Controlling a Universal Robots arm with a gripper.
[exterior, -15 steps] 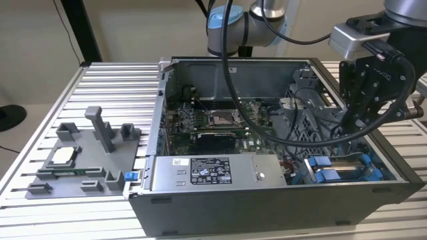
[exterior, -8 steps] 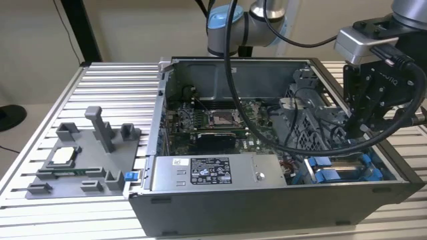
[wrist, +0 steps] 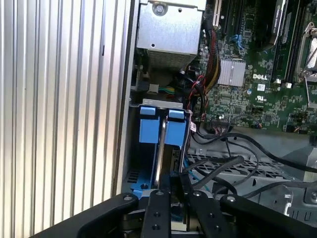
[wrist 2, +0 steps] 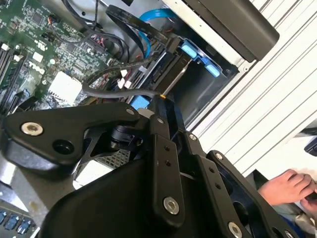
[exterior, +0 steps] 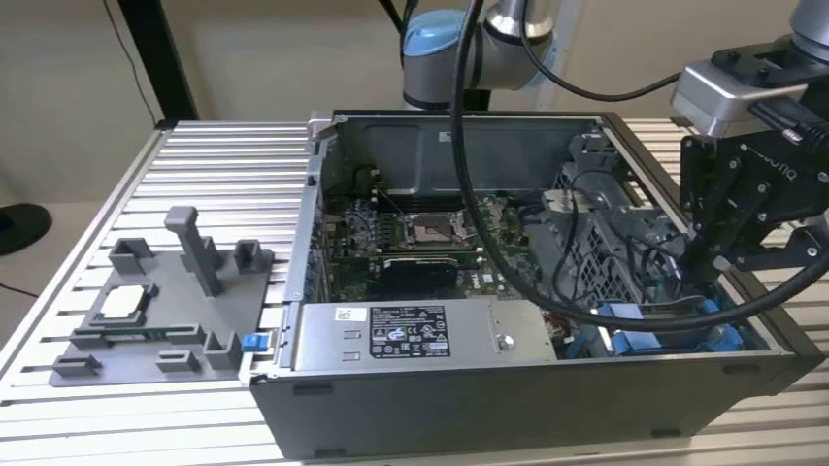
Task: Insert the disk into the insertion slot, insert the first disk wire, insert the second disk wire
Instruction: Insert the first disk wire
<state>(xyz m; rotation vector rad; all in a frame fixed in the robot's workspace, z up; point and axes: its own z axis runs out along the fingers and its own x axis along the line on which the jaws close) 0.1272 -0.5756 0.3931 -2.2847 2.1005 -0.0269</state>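
To the exterior view's right of the power-supply box [exterior: 414,335], the insertion slot [exterior: 667,335] holds the disk [wrist: 148,130] on edge. Its long axis runs level, leftward from the gripper [wrist: 172,174], whose fingers (1 pair, nearly together) pinch the end of a black disk wire.

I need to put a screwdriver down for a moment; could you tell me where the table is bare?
At the exterior view's left, the ribbed tabletop is bare beyond the grey fixture tray, up to the computer case. Crowded: the case corner where the gripper hangs among black cables.
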